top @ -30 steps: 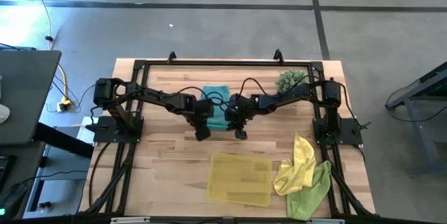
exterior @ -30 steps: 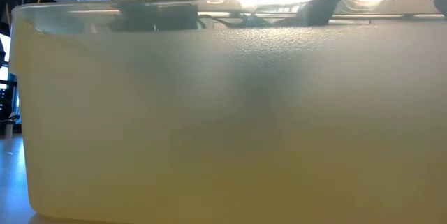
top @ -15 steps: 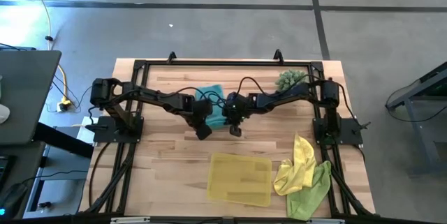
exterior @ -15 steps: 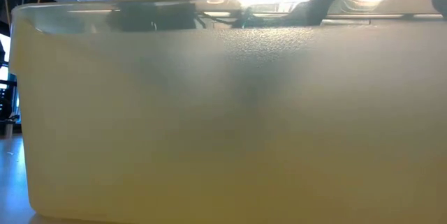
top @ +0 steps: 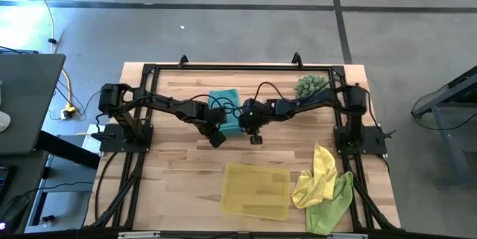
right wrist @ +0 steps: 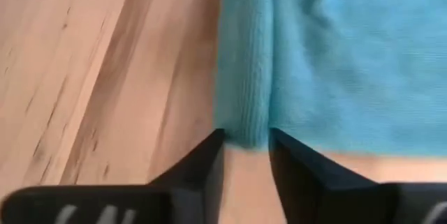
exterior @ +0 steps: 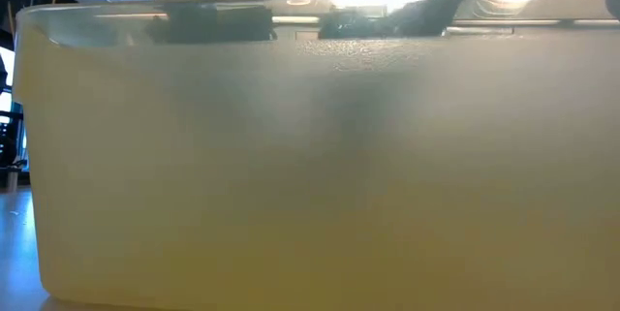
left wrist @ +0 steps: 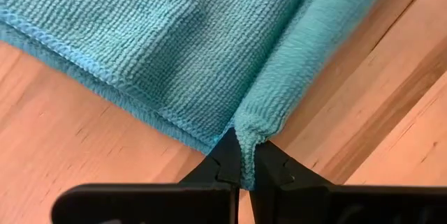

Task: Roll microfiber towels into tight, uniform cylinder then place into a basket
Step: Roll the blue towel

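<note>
The teal towel (top: 225, 109) lies on the wooden table between my two grippers. Its near edge is rolled into a thick fold (left wrist: 307, 49). My left gripper (top: 217, 139) is shut on the left end of that fold, and my right gripper (top: 256, 138) is opening at the right end. The yellow basket (top: 257, 190) stands near the table's front edge and fills the low view (exterior: 310, 156). The bright yellow towel (top: 319, 173) and the lime green towel (top: 333, 203) lie crumpled to the right of the basket. My left gripper pinches the left end of the teal towel's rolled near edge (left wrist: 248, 128) between its two fingers, several layers thick. The fold runs away from the fingertips along the table, and the flat part lies spread beside it. My right gripper has the right end of the same rolled edge (right wrist: 244, 123) between its two parted fingers, a fold of several layers. The roll lies on the table and runs straight away from the fingertips, with the flat part beside it.
A spiky green plant (top: 309, 85) sits at the back right of the table. Black frame rails run along the table's left, right and far sides. Bare wood shows left of the basket and between the basket and the grippers.
My right gripper has shifted a little toward the table's left edge and come back. The teal towel's far part has slid slightly to the left. My left gripper has stayed shut on the rolled edge, and my right gripper has started to open.
</note>
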`<state>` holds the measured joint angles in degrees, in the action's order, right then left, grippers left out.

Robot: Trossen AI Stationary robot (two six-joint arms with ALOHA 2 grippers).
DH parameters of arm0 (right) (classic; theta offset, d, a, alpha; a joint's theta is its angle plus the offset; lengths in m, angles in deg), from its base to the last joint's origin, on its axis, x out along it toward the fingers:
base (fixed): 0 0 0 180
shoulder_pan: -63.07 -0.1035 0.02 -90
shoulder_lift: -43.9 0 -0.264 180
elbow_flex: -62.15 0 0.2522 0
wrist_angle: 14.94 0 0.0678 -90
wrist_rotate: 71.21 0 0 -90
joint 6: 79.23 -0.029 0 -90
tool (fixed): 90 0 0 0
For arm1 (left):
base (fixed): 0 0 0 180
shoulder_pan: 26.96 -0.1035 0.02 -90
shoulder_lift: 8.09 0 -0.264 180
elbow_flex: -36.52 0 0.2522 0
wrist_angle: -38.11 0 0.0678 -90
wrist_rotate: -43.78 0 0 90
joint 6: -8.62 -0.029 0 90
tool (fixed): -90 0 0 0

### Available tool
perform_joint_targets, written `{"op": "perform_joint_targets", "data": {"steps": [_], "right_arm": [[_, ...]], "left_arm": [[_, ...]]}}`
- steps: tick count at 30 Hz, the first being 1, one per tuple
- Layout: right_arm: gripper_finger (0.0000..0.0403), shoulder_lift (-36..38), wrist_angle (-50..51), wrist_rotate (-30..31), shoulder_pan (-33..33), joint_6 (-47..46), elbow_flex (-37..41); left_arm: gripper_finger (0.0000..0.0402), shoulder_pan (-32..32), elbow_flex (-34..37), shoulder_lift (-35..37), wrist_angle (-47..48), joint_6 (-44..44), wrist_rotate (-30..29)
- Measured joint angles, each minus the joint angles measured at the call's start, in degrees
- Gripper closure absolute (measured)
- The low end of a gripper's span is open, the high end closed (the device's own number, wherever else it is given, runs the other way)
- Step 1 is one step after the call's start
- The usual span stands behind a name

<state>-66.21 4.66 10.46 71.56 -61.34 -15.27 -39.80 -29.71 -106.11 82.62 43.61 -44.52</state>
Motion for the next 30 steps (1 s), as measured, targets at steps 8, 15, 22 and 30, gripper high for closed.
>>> {"op": "perform_joint_targets", "data": {"steps": [8, 15, 22, 30], "right_arm": [[0.0272, 4.6, 2.3, -2.6, -3.6, 7.5, 0.0], [0.0281, -0.4, -5.6, 3.2, -6.0, 11.6, 0.0], [0.0281, -2.0, -7.6, 9.7, -5.8, 13.1, 0.0], [0.0279, -2.5, -7.5, 9.2, -4.0, 14.1, 0.0]], "left_arm": [[0.0401, -0.1, 0.0, 0.0, 0.0, -2.1, 0.0], [0.0401, -0.1, 0.0, 0.0, 0.0, -2.2, 0.0], [0.0401, -0.1, 0.0, 0.0, 0.2, -2.2, 0.0], [0.0401, -0.1, 0.0, 0.0, 0.1, -2.2, 0.0]]}}
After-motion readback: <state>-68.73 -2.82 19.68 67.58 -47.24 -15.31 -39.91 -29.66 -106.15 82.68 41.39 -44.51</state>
